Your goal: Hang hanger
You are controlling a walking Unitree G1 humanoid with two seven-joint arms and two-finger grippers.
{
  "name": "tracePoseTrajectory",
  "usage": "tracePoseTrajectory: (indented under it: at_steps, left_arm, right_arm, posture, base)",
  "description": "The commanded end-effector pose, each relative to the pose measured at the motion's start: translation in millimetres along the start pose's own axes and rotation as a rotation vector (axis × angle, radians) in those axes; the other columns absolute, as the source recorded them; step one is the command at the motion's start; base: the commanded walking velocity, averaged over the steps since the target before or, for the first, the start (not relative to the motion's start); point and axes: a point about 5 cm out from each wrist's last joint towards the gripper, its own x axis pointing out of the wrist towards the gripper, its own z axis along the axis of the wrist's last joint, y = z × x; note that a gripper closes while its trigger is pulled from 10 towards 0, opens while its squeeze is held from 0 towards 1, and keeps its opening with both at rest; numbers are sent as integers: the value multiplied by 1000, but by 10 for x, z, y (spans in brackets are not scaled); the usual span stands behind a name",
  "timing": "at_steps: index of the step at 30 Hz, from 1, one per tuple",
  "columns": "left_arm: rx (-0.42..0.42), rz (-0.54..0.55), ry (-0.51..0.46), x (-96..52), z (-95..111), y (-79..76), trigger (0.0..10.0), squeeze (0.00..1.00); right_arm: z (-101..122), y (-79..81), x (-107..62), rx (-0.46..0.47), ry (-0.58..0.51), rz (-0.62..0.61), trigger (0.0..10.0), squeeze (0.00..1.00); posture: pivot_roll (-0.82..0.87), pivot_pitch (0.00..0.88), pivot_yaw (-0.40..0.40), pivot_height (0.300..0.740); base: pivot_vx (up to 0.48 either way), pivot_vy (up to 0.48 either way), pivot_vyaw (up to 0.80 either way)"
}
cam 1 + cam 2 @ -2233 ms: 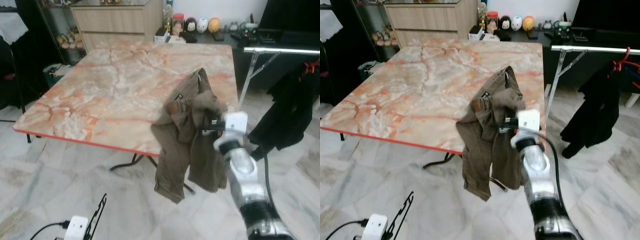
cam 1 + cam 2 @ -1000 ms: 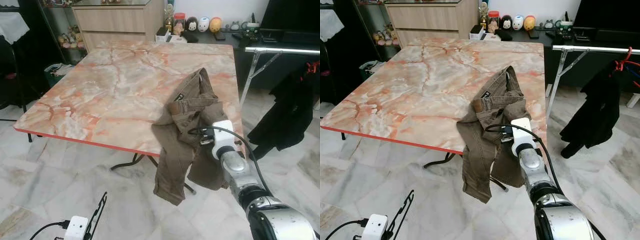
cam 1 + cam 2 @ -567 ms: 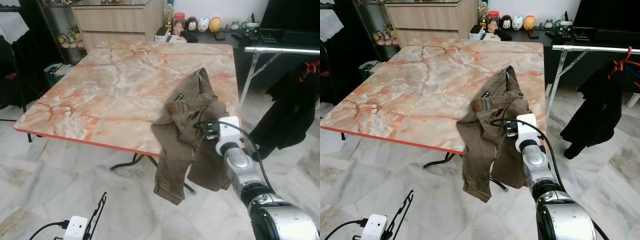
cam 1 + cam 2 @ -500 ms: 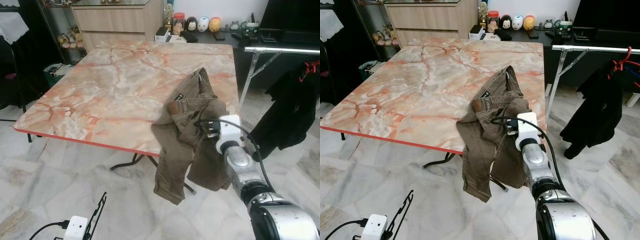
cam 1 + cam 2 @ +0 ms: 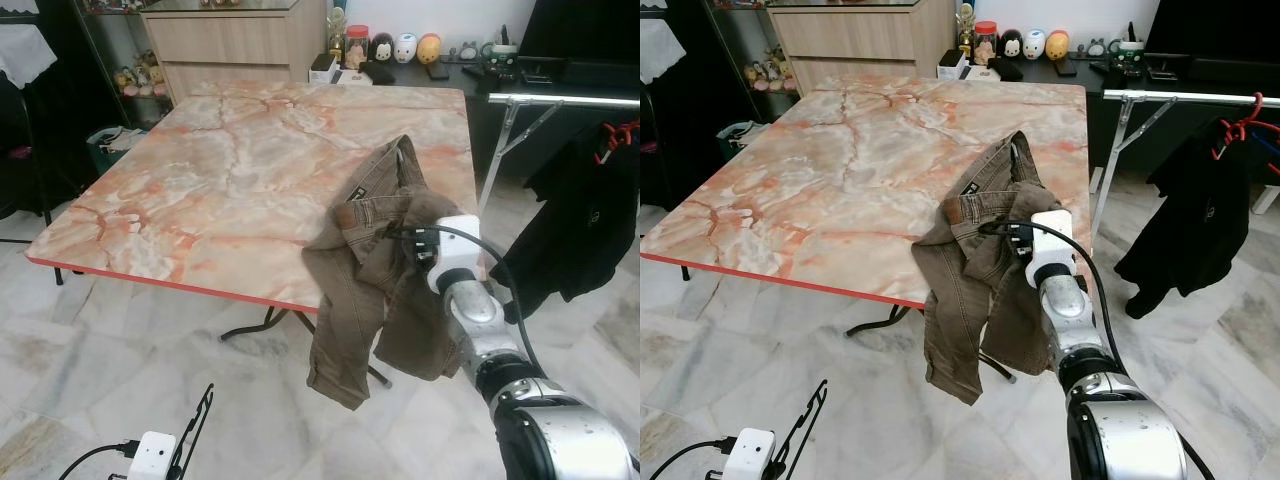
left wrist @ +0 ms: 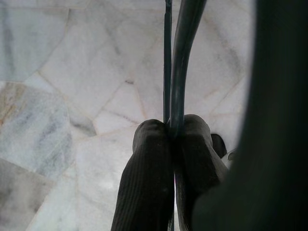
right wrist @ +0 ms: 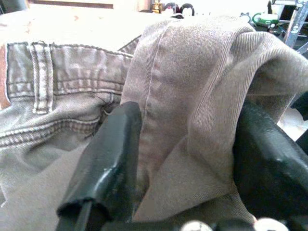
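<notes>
A black hanger (image 5: 196, 428) hangs low over the floor at my left side, and my left gripper (image 6: 172, 127) is shut on its thin dark wire (image 6: 185, 43). Brown trousers (image 5: 375, 260) lie on the near right corner of the marble table (image 5: 230, 170), their legs drooping over the edge. My right gripper (image 5: 408, 240) is at the trousers' waist. In the right wrist view its two black fingers (image 7: 113, 149) stand open around a thick fold of the brown cloth (image 7: 192, 96).
A metal clothes rail (image 5: 565, 100) stands to the right of the table. A black garment (image 5: 575, 230) hangs from it on a red hanger (image 5: 620, 132). A dark shelf with jars and figurines (image 5: 400, 48) runs behind the table. The floor is pale marble.
My right wrist has sunk a little and moved farther over the table edge, the gripper open around the trousers' fold. The left arm and hanger have not moved.
</notes>
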Motion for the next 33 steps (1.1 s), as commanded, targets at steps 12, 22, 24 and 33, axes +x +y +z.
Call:
tracePoseTrajectory:
  at_steps: [12,22,24,33]
  left_arm:
    - [20,-8,-5,6,18,-9,10000,0]
    - [21,-7,-4,6,19,-1,10000,0]
    - [20,-7,-3,5,16,2,10000,0]
    - [14,-6,3,1,2,4,10000,0]
  right_arm:
    - [-48,49,-138,51,-78,-18,10000,1000]
    - [-66,91,-313,91,-157,-25,10000,141]
    - [-23,95,-359,82,-201,-25,10000,0]
    - [-111,251,-675,65,-228,35,10000,0]
  posture:
    - [125,42,73,740]
    - [124,35,71,740]
    - [124,33,70,740]
    - [124,26,66,740]
  base:
    - [0,0,0]
    - [0,0,0]
    - [0,0,0]
    - [0,0,0]
